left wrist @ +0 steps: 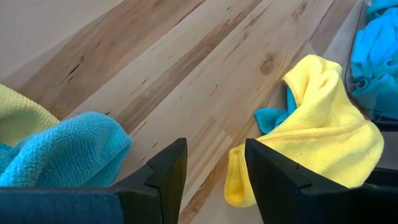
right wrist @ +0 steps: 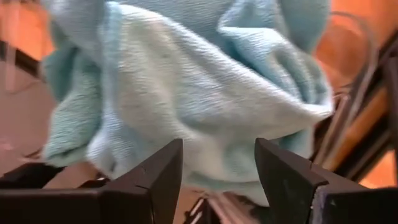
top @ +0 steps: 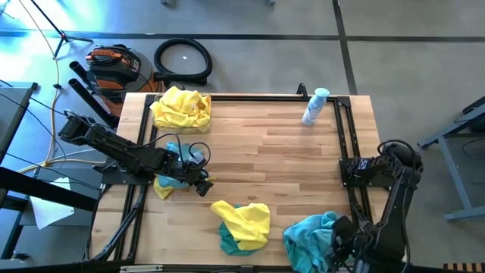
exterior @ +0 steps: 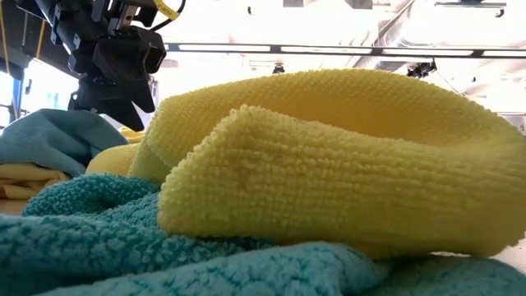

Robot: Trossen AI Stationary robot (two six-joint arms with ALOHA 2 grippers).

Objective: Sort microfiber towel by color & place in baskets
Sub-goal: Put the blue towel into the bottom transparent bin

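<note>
Pale wood planks make up the table (top: 280,159), which fills the middle of the high view. Two dark arms come next in size: the left arm reaches in from the left edge, its left gripper (top: 203,186) over the left-centre of the table with its jaws standing apart and nothing between them, bare wood showing in the gap in the left wrist view. The right arm folds down the right side to the lower right corner, where the right gripper (right wrist: 214,168) has its jaws part open, a teal towel just beyond the fingertips and not pinched. That teal heap (top: 311,236) lies at the lower right of the high view; a clear basket wall can be made out around it. A heap of yellow microfiber towels (top: 182,108) lies at the upper left corner of the table. A yellow towel over a teal one (top: 242,224) lies at lower centre. A smaller mixed teal and yellow bunch (top: 168,182) lies under the left gripper. A white-and-blue spray bottle (top: 314,106) lies at upper right.
</note>
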